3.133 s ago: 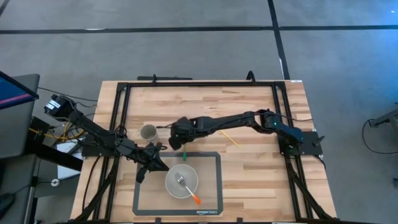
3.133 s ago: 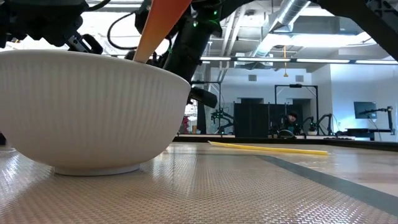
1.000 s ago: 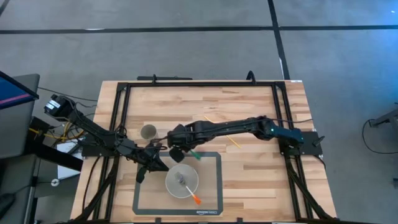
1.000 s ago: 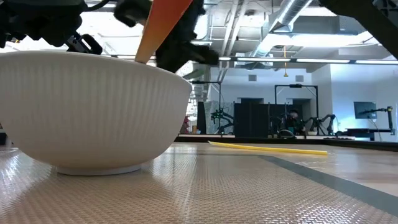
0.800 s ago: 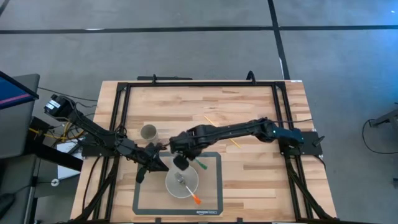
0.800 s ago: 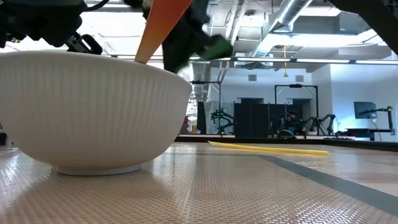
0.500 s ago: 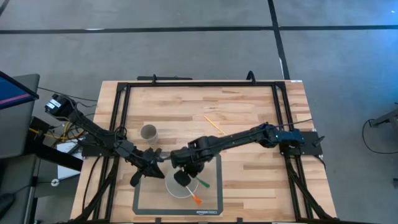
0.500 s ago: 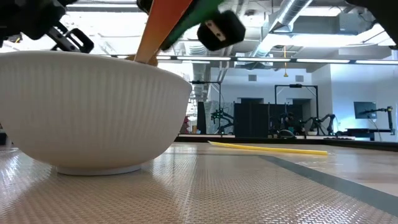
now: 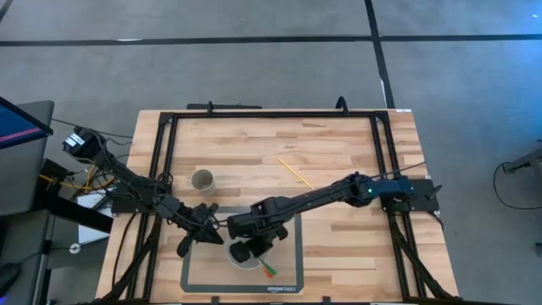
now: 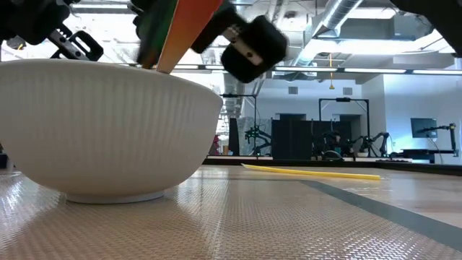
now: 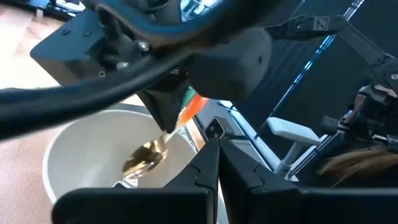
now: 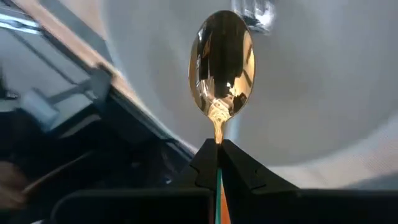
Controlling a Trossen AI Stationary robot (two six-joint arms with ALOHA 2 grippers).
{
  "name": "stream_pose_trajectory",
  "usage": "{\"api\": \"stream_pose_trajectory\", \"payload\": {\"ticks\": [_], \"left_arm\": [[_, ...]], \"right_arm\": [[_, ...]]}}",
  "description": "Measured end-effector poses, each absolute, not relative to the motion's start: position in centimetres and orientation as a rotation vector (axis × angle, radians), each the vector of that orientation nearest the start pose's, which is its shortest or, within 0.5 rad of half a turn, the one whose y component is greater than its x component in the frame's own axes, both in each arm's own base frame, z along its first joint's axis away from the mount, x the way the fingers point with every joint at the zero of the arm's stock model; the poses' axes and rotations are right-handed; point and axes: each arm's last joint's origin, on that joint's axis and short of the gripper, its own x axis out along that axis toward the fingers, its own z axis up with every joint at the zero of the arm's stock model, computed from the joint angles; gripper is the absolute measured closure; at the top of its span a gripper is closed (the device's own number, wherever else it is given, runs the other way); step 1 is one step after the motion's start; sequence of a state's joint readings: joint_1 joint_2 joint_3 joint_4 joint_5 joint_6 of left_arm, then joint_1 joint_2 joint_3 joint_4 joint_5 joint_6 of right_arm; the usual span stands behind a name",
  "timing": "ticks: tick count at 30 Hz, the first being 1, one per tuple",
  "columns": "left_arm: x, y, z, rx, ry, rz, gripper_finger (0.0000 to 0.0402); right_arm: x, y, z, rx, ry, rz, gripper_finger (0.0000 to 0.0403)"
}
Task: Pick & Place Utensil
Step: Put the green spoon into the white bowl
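A white ribbed bowl (image 9: 247,257) (image 10: 108,130) stands on a grey mat. My right gripper (image 9: 246,246) (image 12: 217,163) hovers over it, shut on a gold spoon (image 12: 222,62) with a green handle (image 10: 154,29). The spoon's head (image 11: 147,155) hangs inside the bowl. An orange-handled utensil (image 9: 268,272) (image 10: 186,29) lies in the bowl, its handle leaning on the rim and its silvery head (image 12: 255,11) on the bowl's floor. My left gripper (image 9: 190,238) (image 11: 214,163) waits shut just left of the bowl. My right gripper pinches the spoon's thin neck (image 12: 217,140), just behind the gold head, between its two fingers. The fingers slant down from above and the spoon runs on along them. The spoon is lifted, head lowest, inside the bowl; whether it touches the bowl I cannot tell.
A small cup (image 9: 201,180) stands on the wood beyond the mat (image 9: 292,254). A thin yellow stick (image 9: 293,172) (image 10: 310,172) lies on the table to the right of it. Black frame rails (image 9: 271,113) border the table.
My right gripper has carried the green-handled spoon from the mat's far edge toward the near edge and up over the bowl, tipping its fingers downward. The spoon's head now hangs inside the bowl. My left gripper has drawn back a little toward the table's left.
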State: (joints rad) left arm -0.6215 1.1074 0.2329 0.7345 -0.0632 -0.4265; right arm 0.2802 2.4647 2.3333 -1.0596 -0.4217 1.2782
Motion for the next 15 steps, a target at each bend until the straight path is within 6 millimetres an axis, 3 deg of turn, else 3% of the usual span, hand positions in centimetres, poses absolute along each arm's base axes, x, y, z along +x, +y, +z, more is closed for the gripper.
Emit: {"api": "stream_pose_trajectory", "payload": {"ticks": [9, 15], "left_arm": [[16.6, -11.4, 17.5, -0.362, 0.249, -0.481, 0.0394], [16.6, -11.4, 17.5, -0.360, 0.251, -0.487, 0.0394]], "right_arm": [[50.1, 12.3, 20.5, 1.192, 1.365, -0.289, 0.0401], [50.6, 11.8, 20.6, 1.255, 1.308, -0.336, 0.0401]]}}
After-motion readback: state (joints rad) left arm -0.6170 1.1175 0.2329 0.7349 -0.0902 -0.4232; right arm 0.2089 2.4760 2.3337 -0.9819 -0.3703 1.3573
